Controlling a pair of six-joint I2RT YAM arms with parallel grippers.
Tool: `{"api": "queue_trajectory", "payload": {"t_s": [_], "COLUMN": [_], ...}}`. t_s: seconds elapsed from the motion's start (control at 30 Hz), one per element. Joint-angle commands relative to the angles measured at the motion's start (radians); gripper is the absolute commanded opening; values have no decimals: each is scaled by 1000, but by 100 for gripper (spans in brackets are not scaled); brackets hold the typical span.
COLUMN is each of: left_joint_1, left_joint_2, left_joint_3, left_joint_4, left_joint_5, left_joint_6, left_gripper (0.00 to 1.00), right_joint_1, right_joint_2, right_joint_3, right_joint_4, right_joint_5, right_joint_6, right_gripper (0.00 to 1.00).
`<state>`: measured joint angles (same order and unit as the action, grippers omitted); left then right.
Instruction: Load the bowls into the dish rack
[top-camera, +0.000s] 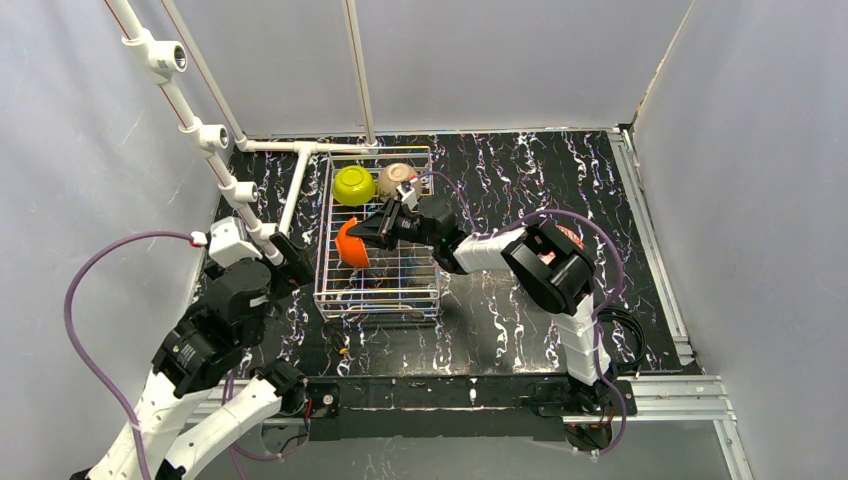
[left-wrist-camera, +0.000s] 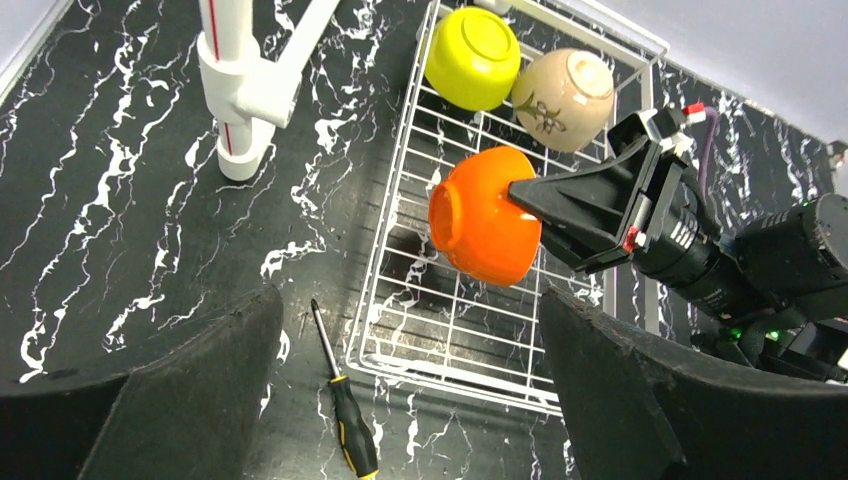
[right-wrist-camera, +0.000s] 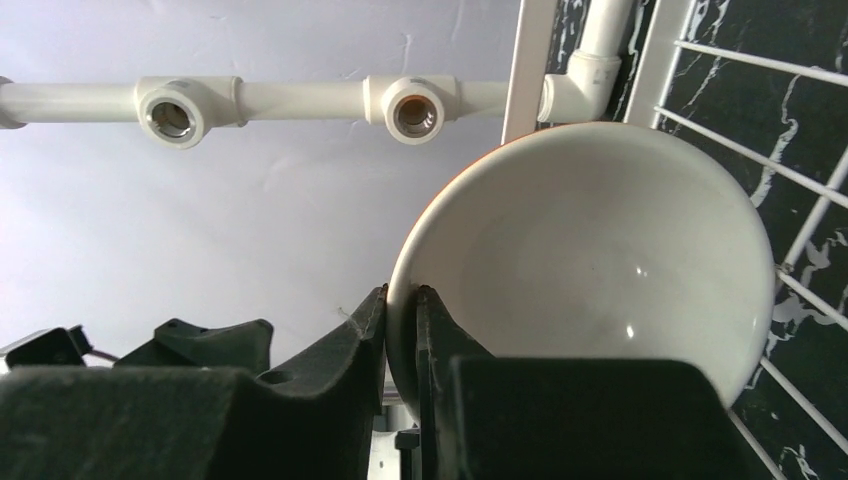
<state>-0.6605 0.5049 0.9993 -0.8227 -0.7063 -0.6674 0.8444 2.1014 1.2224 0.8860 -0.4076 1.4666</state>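
Observation:
The dish rack (top-camera: 381, 291), a white wire basket, lies on the black marbled table. Upside down at its far end sit a lime-yellow bowl (top-camera: 354, 184) and a beige bowl (top-camera: 396, 178). My right gripper (top-camera: 372, 232) is shut on the rim of the orange bowl (top-camera: 349, 244), holding it tilted on its side above the rack's left half. In the right wrist view the fingers (right-wrist-camera: 372, 330) pinch the rim of the orange bowl (right-wrist-camera: 590, 250), whose whitish inside faces the camera. My left gripper (left-wrist-camera: 410, 300) hangs open and holds nothing, left of the rack's near corner (left-wrist-camera: 450, 335). A red patterned bowl shows partly behind my right arm, on the table right of the rack.
A black-and-yellow screwdriver (left-wrist-camera: 345, 420) lies on the table just in front of the rack's near left corner. A white pipe frame (top-camera: 300, 150) stands along the table's left and back, close to the rack. Grey walls enclose the table.

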Motion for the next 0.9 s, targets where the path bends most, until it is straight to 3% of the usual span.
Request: {"api": "queue_trajectory", "payload": {"t_s": [0.0,0.4,0.6,0.87], "left_joint_1": [-4,-3,-4,-4], "left_joint_2": [39,53,87,85], "left_joint_3": [-27,-176,-177,-180], "left_joint_4": [-8,79,82,77], "left_joint_5": [42,197,195,187], "left_joint_6": [-36,-117,-115,-112], "left_gripper": [98,98,98,98], "right_joint_1": [2,2,-3,-16], "right_joint_2": [51,199,172,86], "right_joint_3": [-18,-20,-27,35], "right_joint_4": [179,447,260,-183], "right_joint_5": [-45,-82,-100,-70], "right_joint_6": [123,379,284,-30], "right_gripper": [1,1,1,1]}}
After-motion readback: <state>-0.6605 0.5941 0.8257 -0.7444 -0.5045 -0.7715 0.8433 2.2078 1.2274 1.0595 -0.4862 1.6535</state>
